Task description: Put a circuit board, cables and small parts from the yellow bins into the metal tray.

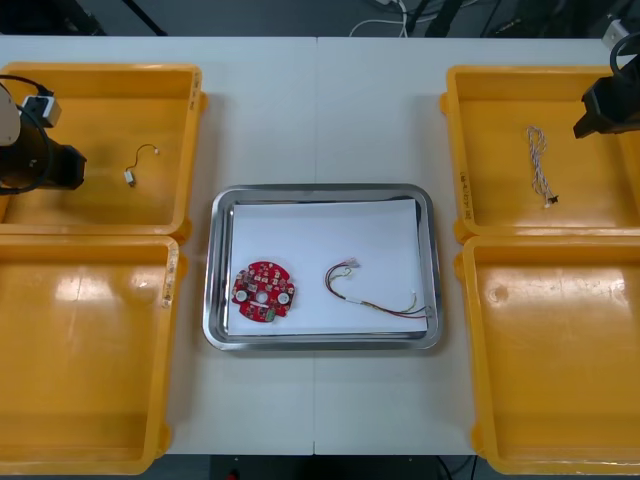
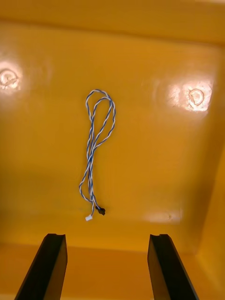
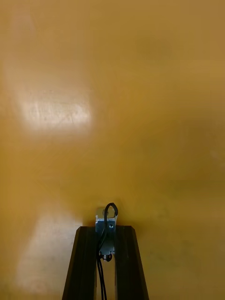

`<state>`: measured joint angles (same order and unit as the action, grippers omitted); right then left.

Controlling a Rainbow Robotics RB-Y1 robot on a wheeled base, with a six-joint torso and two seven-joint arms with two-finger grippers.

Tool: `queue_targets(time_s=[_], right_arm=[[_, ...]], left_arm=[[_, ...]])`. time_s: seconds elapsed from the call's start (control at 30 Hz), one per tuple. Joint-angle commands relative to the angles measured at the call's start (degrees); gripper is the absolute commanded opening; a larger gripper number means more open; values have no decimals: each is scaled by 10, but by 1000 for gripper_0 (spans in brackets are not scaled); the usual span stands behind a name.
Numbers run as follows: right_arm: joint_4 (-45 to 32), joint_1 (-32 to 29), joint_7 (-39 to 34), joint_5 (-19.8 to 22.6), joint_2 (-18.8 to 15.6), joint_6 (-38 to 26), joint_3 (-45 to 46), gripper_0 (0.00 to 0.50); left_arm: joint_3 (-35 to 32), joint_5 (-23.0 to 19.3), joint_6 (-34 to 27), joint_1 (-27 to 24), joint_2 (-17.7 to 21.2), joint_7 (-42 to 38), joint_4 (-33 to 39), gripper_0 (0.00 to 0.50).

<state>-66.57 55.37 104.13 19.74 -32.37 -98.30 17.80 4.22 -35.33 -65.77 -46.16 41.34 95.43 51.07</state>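
Lined with white, the metal tray holds a round red circuit board and a red and yellow cable. My left gripper is down in the far left yellow bin. In the left wrist view its fingers are shut on a small metal part with a black cable attached. A thin black cable shows on that bin's floor, to the gripper's right. My right gripper is above the far right bin, open. A twisted blue and white cable lies ahead of its fingers.
The near left bin and near right bin show bare floors. White table lies around the tray, between the bins.
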Motion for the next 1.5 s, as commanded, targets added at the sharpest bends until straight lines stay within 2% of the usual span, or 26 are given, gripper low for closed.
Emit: queue_targets(time_s=[0.03, 0.3, 0.5, 0.73, 1.0, 1.3, 1.5], right_arm=[[13, 33, -23, -7, 4, 38, 14, 500], [97, 62, -27, -6, 14, 114, 7, 500], [167, 77, -23, -7, 20, 184, 1, 500], [196, 77, -21, -15, 31, 222, -7, 500], [243, 77, -20, -20, 39, 260, -15, 500], [275, 75, -22, -20, 42, 276, -22, 500], [291, 71, -20, -20, 47, 294, -22, 500]], left_arm=[[-40, 12, -54, -25, 12, 57, 36, 0], [-83, 38, -160, -23, 12, 55, 105, 0], [-110, 56, -248, 1, 12, 49, 199, 0], [-117, 83, -338, 28, 7, 33, 304, 0], [-118, 84, -438, 66, -10, -50, 453, 0], [-118, 71, -442, 87, -42, -135, 561, 0], [-101, 71, -442, 86, -74, -170, 580, 0]])
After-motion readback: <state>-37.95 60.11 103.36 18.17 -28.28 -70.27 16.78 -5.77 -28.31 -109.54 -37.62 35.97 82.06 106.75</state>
